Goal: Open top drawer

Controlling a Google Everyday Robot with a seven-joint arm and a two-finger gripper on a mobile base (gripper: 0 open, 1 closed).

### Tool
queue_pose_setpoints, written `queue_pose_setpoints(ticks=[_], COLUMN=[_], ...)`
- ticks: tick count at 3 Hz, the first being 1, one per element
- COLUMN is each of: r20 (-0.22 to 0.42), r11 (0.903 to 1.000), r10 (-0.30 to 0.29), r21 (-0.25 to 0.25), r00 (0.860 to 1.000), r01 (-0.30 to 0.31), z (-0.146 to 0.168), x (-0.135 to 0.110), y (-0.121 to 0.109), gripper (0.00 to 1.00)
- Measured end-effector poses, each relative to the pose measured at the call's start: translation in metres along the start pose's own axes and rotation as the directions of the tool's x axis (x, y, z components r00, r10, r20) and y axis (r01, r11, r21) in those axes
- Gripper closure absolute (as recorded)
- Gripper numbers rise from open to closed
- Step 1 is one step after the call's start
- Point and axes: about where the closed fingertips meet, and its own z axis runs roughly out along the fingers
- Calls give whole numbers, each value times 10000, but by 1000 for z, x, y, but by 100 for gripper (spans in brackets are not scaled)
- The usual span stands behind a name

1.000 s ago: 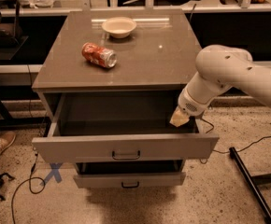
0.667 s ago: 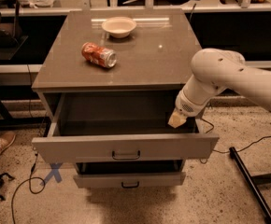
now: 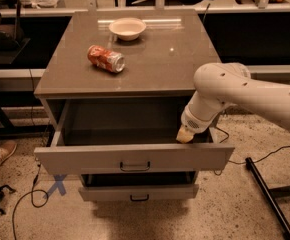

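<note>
— On the near side of the grey cabinet (image 3: pixel 160 69), the top drawer (image 3: pixel 135 158) is hanging way out toward us, deep box showing, little black bar handle (image 3: pixel 135 166) mid-front.
— Yep. Gripper (image 3: pixel 185 134)?
— Down inside that drawer, at its right end, just behind the front panel, on the white arm (image 3: pixel 245 91) coming in from the right. Open or closed? Honestly can't tell.
— What's on top?
— Red can (image 3: pixel 105 58) lying on its side at the left, pale bowl (image 3: pixel 127 28) farther back. Lower drawer (image 3: pixel 140 191) underneath pokes out a little.
</note>
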Motion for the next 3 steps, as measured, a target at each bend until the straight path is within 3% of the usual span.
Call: queue_pose_setpoints(ticks=[3], r20=[-307], r11=[9967], r10=[777], r21=[-229], r00=[9965], r01=[-784], z=[4], x=[31], y=[47], gripper=[100])
